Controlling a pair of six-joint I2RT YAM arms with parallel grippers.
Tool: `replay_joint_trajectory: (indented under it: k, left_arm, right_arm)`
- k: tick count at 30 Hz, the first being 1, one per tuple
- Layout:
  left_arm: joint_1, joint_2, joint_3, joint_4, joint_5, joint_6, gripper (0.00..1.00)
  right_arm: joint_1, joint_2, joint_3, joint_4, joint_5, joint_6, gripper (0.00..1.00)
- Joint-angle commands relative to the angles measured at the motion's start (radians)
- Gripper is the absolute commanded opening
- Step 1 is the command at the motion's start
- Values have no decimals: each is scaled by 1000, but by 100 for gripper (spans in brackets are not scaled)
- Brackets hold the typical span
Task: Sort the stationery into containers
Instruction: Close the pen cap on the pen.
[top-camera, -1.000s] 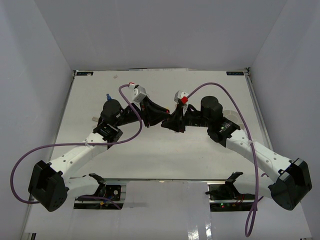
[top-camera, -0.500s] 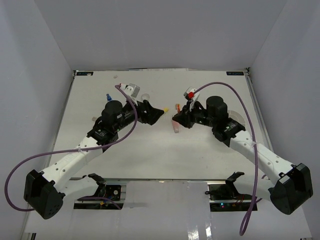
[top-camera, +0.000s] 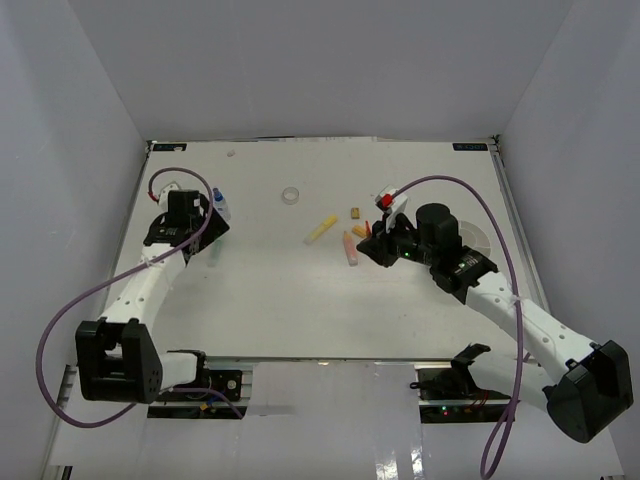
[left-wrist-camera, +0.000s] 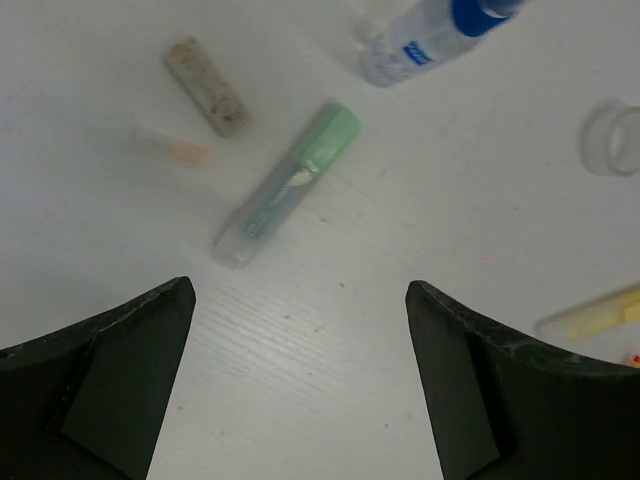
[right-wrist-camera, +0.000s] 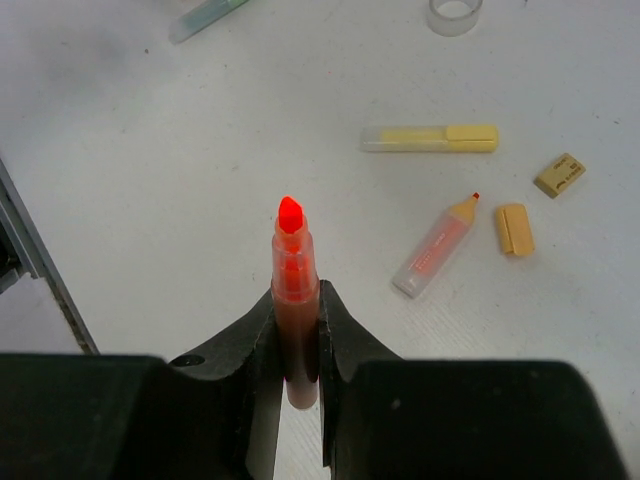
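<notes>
Your left arm (top-camera: 150, 280) has swung from the middle of the table (top-camera: 290, 310) to its far-left side, and its jaws have sprung apart. From above, the left gripper (top-camera: 205, 230) hangs beside the blue-capped bottle (top-camera: 219, 202). The right gripper (top-camera: 367, 243) is near the white tub (top-camera: 482, 238), which its own arm partly hides. In your left wrist view, the jaws stand wide over bare tabletop, with a green highlighter (left-wrist-camera: 290, 185) just ahead of them. In your right wrist view, the jaws are clamped on an uncapped orange marker (right-wrist-camera: 290, 260), and a yellow highlighter (right-wrist-camera: 430, 138) lies on the table beyond it.
</notes>
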Motion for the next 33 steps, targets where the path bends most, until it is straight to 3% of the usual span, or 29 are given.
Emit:
replay_joint_trajectory:
  k: [1, 2, 5, 16, 33]
  left_arm:
    - [90, 44, 21, -75, 14, -39, 98]
    - [162, 70, 15, -75, 37, -57, 98]
    - [223, 127, 13, -76, 60, -120, 93]
    - [260, 375, 223, -299, -6, -428, 67]
    - [262, 523, 326, -380, -21, -580, 66]
  right_arm:
    - [0, -44, -9, 13, 6, -8, 8]
    - [1, -50, -12, 11, 3, -8, 8]
    - [0, -71, -23, 13, 0, -8, 8]
    - [1, -111, -31, 16, -8, -6, 8]
    - [19, -156, -48, 17, 12, -14, 8]
